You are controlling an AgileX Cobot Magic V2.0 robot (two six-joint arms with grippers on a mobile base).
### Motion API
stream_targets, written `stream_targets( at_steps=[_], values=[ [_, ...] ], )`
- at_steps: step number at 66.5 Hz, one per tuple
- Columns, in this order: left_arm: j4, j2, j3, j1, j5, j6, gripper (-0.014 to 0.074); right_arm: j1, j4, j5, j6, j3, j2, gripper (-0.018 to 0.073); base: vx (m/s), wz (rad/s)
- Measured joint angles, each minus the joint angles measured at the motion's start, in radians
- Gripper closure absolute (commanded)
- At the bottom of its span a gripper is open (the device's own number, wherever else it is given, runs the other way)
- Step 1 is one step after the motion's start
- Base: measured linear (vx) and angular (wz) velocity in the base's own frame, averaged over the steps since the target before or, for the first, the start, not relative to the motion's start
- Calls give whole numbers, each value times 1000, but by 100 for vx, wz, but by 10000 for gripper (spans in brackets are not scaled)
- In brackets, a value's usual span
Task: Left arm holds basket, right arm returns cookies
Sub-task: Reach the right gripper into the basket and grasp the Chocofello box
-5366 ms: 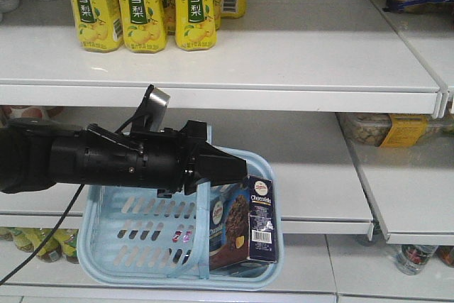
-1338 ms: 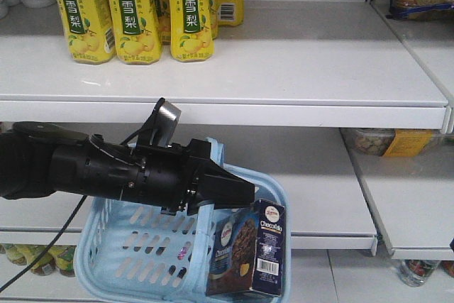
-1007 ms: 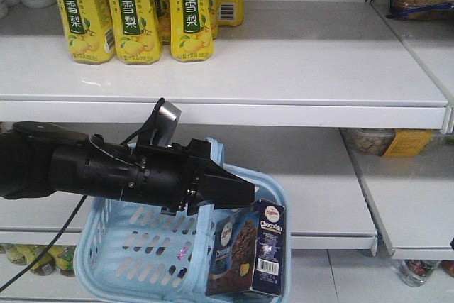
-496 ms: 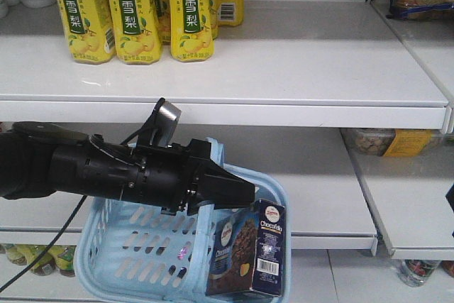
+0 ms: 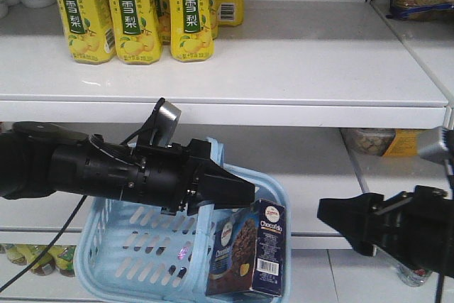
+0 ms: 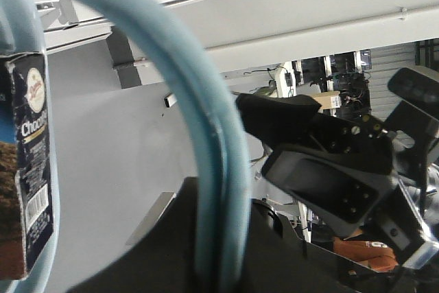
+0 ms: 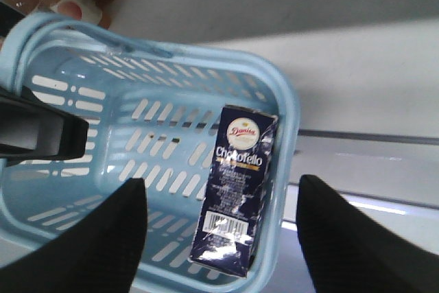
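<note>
Right wrist cam: cookies (image 7: pixel 236 190) in basket (image 7: pixel 285 98)

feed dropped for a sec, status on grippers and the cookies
Left gripper shut on basket handle. Right gripper open, apart from basket. Chocofello carton upright in basket. Nothing between.

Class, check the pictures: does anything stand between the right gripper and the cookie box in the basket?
Nothing visible does. The wrist view of the right gripper shows the cookie box unobstructed between its open fingers, standing against the right wall of the basket. The left gripper holds the handle farther left.
</note>
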Motion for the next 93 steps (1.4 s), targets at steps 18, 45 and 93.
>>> stream_targets(
  at_steps=[18,45,93],
  values=[
    [0,0,0,0,0,0,599,54,81,7,-80,-40,191,12,0,0],
    [0,0,0,0,0,1,599,54,293,25,-284,-60,354,15,0,0],
    [0,0,0,0,1,1,599,54,476,40,-496,-65,511,28,0,0]
  ],
)
